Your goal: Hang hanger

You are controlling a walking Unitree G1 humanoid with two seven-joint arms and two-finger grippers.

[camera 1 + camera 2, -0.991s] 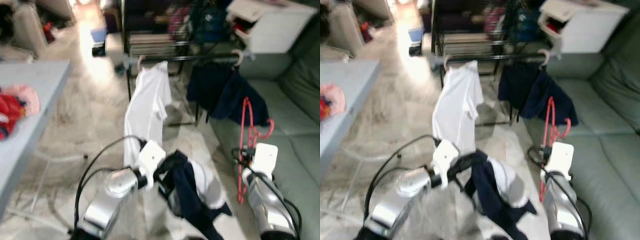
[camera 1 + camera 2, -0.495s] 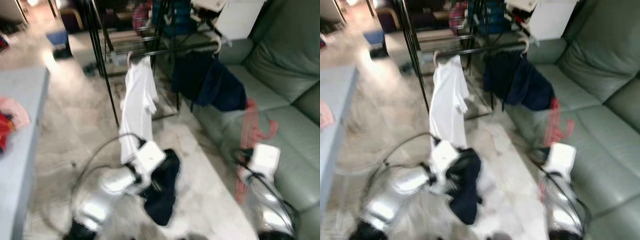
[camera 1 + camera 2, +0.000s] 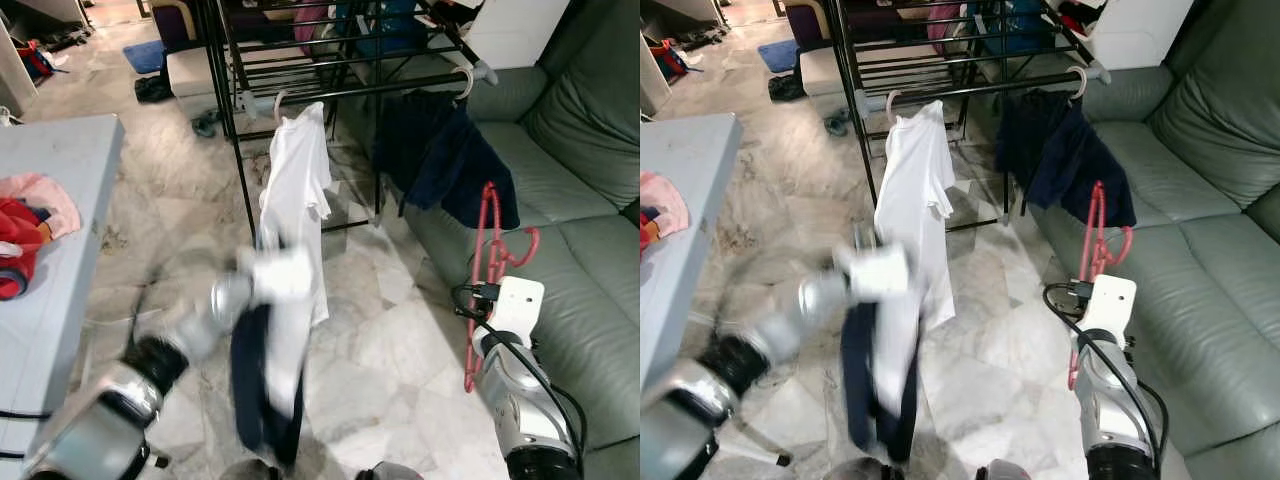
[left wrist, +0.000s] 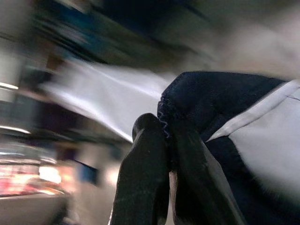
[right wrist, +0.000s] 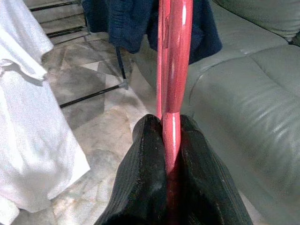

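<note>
Marble floor tiles [image 3: 400,340] are spreading out in front of a black drying rack [image 3: 330,60], and a green sofa [image 3: 580,200] is sitting on the robot's right. A white shirt [image 3: 295,200] and a dark blue garment [image 3: 445,165] are hanging from the rack's front bar. A grey worktop [image 3: 55,240] on the left is carrying a red and pink pile of clothes [image 3: 25,225].

The right hand [image 5: 171,140] is pinching a red hanger [image 3: 490,270] low on its thin bar, with both fingers [image 5: 150,154] pressed against it. The hanger is standing nearly upright in the air between the sofa and the rack, with its hook end pointing sideways to the right.

The left hand [image 4: 166,150] is looking blurry. It is pressed together on the edge of a dark blue and white cloth [image 3: 262,380], which is hanging down limp beside the white shirt.

The hanger is looking light, stiff and smooth, so it could twist or slip in a grip this low. A hold nearer the hook would probably be steadying it better for reaching the bar. The cloth is looking soft and floppy, and it will sag wherever it is held.

No brand, label or writing is showing clearly enough to read.
</note>
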